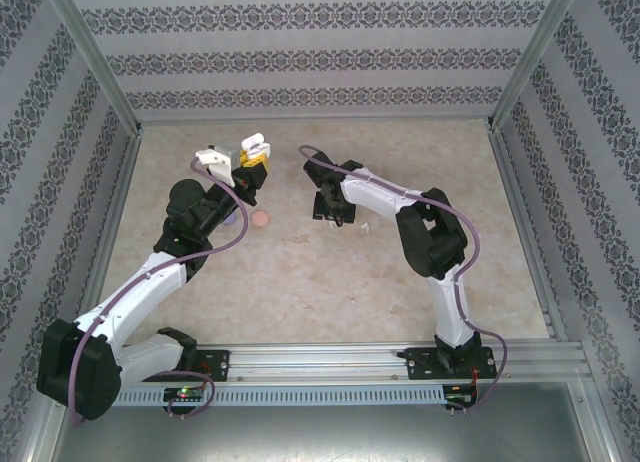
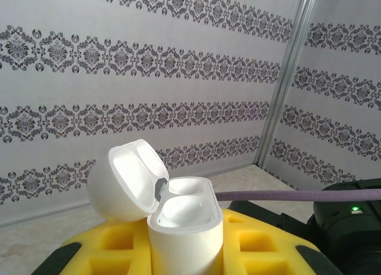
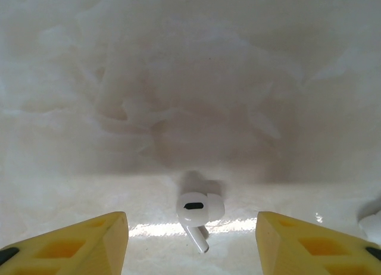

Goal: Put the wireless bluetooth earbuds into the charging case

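White earbud (image 3: pixel 196 211) lying on surface (image 3: pixel 178 108) between spread fingers (image 3: pixel 89 242) of released right claw (image 3: pixel 190 226); white charging case (image 2: pixel 184 230), lid (image 2: pixel 128 180) flipped open, grasped upright in left claw (image 2: pixel 186 248).

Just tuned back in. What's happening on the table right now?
The left gripper is clamped on a white glossy plastic charging case, holding it up with its hinged lid flipped open and both sockets empty. The right gripper hangs low over the marbled beige table, jaws open on either side of a small white stemmed earbud that lies there untouched. No bud is in the case yet.
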Robot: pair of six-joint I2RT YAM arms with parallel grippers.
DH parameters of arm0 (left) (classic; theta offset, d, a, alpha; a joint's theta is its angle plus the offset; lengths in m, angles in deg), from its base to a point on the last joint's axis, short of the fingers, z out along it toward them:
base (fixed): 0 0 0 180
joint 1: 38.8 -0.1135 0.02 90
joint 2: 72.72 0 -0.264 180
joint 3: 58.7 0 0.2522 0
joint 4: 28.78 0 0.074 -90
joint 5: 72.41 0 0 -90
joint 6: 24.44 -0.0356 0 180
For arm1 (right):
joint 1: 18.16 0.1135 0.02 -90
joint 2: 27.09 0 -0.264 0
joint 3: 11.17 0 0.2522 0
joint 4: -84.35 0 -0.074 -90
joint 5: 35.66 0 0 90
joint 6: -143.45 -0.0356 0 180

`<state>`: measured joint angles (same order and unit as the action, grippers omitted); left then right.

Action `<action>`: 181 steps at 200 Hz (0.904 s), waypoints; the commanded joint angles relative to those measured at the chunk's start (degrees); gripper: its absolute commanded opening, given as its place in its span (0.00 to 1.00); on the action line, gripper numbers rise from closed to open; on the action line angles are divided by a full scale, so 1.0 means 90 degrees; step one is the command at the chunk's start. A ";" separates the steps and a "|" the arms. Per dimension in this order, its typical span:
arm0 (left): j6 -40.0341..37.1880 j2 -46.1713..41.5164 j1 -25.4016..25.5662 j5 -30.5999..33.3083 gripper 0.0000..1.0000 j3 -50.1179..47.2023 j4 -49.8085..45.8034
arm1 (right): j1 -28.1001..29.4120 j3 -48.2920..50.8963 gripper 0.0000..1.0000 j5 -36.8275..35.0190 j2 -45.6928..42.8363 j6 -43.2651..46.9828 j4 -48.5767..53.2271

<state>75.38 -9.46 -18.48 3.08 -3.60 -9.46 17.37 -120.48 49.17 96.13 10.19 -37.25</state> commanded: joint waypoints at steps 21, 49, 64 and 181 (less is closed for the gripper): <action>0.0173 0.0052 0.0072 -0.0077 0.00 0.0005 0.0499 | 0.0079 -0.0198 0.56 -0.0184 0.0253 -0.0257 0.0195; 0.0225 0.0110 0.0069 -0.0111 0.00 -0.0026 0.0548 | 0.0095 -0.0179 0.55 -0.0281 0.0282 -0.0492 0.0212; 0.0227 0.0113 0.0074 -0.0112 0.00 -0.0043 0.0563 | 0.0101 -0.0160 0.54 -0.0344 0.0282 -0.0586 0.0173; 0.0266 0.0116 0.0067 -0.0127 0.00 -0.0123 0.0594 | 0.0131 -0.0374 0.48 -0.0484 0.0572 -0.0749 0.0196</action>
<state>76.80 -8.43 -18.48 2.82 -4.12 -7.34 18.12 -122.03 46.83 99.59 4.94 -36.73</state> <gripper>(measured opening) 0.226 0.490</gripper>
